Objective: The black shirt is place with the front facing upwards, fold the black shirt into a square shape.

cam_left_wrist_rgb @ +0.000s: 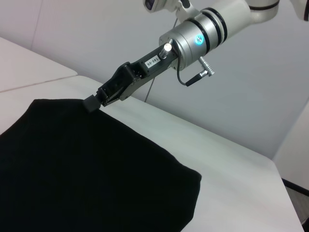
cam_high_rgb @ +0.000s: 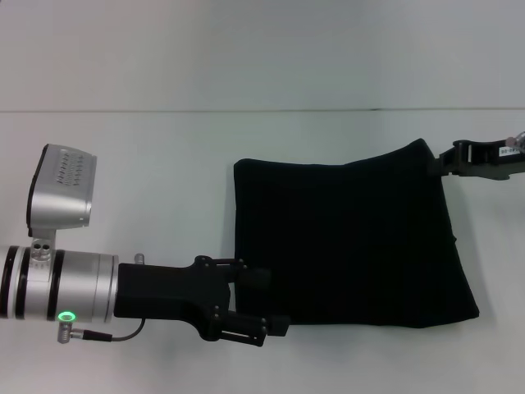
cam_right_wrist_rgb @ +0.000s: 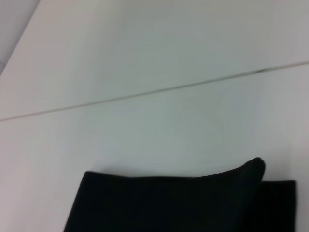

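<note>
The black shirt [cam_high_rgb: 349, 238] lies folded into a rough square on the white table [cam_high_rgb: 164, 164], right of centre. The left gripper [cam_high_rgb: 264, 304] sits at its near-left corner, jaws parted around the hem. The right gripper [cam_high_rgb: 439, 162] appears to pinch the far-right corner shut.

My shirt [cam_high_rgb: 349, 238] shows plain black all over, with no print or mark on the folded cloth facing up. The table [cam_high_rgb: 164, 156] under it is flat white, crossed near its far edge by one thin grey seam line. My left claw [cam_high_rgb: 262, 304] is matte black on a polished silver wrist banded with black rings, a small green light glowing on it. My right claw [cam_high_rgb: 447, 160] is black too, on a silver wrist with black rings, a bluish light and a white label.
</note>
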`<state>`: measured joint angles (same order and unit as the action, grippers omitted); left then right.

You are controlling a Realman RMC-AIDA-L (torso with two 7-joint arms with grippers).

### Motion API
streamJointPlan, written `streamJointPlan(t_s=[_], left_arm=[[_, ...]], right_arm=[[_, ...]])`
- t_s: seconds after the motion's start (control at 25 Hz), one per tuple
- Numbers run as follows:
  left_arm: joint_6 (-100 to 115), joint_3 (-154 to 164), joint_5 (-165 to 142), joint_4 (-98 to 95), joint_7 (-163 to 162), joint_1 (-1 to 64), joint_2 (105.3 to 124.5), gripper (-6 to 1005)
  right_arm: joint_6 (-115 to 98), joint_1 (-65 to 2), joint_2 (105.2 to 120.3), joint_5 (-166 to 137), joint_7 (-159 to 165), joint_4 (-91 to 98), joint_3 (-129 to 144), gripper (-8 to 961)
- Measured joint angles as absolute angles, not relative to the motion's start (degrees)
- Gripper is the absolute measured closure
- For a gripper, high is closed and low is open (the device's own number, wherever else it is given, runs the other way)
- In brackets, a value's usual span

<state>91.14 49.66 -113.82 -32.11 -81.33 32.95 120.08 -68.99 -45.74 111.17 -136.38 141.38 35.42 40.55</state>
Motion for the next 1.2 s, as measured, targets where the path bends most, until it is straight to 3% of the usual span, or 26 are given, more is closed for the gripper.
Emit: streamJointPlan(t_s=[0.56,0.76,0.96,1.08,1.2], left_arm=[[91.1,49.7,-113.8,-32.0,-81.9,33.0,120.06,124],[91.0,47.9,-113.8,-31.8,-82.7,33.0,120.06,124],[91.0,43.8,-113.8,-31.6,-87.5,33.0,120.06,125],[91.1,42.1,-113.8,-31.6,-91.6,33.3,119.98,124],[91.2,41.4,-113.8,-31.6,-96.7,33.7,119.67,124]], right_arm=[[-56.5,-43.0,113.40,-134.1,137.3,30.0,39.5,909],[-57.5,-39.1,113.03,-123.7,130.2,29.9,36.2,906],[-63.0,-33.5,113.43,-109.6,114.1,29.7,31.8,735],[-70.5,-29.3,114.29,-102.4,99.9,29.7,29.7,528],[-77.3,-26.2,115.13,-100.2,86.8,29.6,29.3,401]])
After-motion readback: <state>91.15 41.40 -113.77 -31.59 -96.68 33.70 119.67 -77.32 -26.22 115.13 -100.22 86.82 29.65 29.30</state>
